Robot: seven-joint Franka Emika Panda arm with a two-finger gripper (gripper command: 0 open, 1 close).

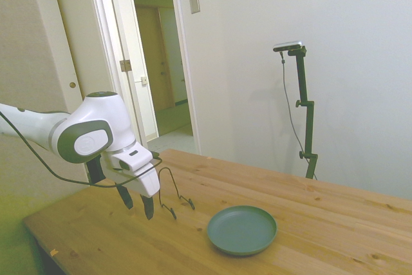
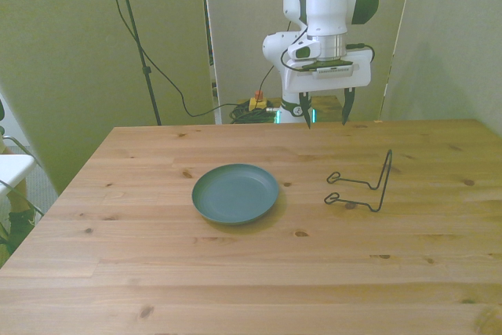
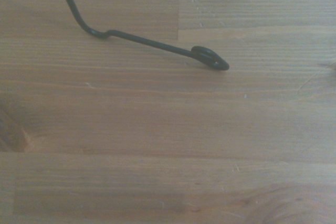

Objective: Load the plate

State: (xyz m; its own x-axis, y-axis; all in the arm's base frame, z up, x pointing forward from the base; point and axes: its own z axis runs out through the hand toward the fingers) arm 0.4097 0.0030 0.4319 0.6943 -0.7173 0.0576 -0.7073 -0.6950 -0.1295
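The plate is round, teal-grey and bare, lying flat on the wooden table. To the front view's right of it stands a thin black wire stand, its looped feet toward the plate. One looped foot of the wire stand fills part of the wrist view. My gripper hangs above the table's far edge, behind the stand, open with nothing between its fingers. It is well apart from the plate.
A doorway opens behind the table in the side view. Cables lie on the floor behind the table's far edge. White furniture shows at the front view's left edge.
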